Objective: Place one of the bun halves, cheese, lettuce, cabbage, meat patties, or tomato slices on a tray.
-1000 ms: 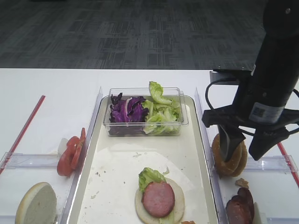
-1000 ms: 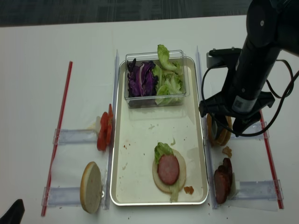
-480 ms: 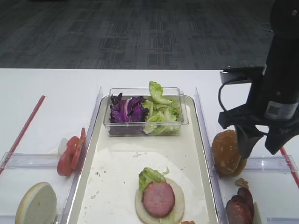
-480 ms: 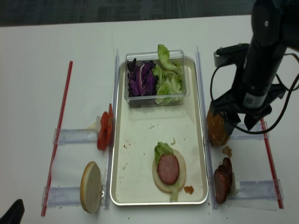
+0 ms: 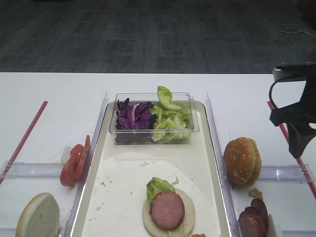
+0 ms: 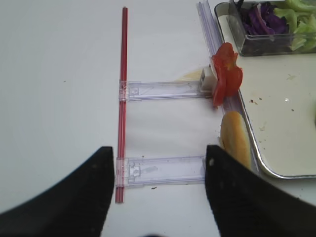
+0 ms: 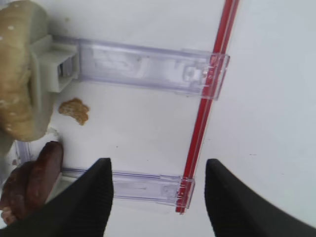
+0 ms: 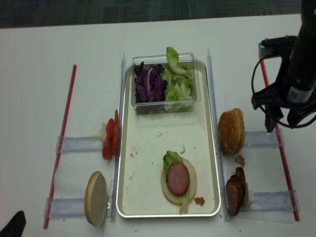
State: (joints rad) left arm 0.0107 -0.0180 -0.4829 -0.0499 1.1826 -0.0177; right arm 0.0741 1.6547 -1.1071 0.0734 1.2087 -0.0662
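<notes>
The tray (image 5: 123, 187) (image 8: 148, 148) holds a bun half topped with lettuce and a meat patty (image 5: 168, 210) (image 8: 178, 178). A clear box at its far end holds cabbage (image 5: 134, 117) and lettuce (image 5: 170, 121). Right of the tray stand bun halves (image 5: 242, 160) (image 7: 17, 69) and meat patties (image 5: 254, 219) (image 7: 32, 180). To the left are tomato slices (image 5: 75, 160) (image 6: 226, 74) and a bun half (image 5: 38, 216) (image 6: 234, 138). My right gripper (image 7: 159, 165) (image 8: 280, 126) hangs open and empty, right of the buns. My left gripper (image 6: 159, 150) is open and empty. Cheese is out of view.
Red strips (image 5: 24, 136) (image 7: 207, 98) border both sides. Clear plastic rails (image 7: 143, 61) (image 6: 163, 90) lie on the white table beside the food. A crumb (image 7: 74, 109) sits near the right buns.
My right gripper has moved right and away from the bun halves, empty. The buns stay upright beside the tray. Nothing else has moved.
</notes>
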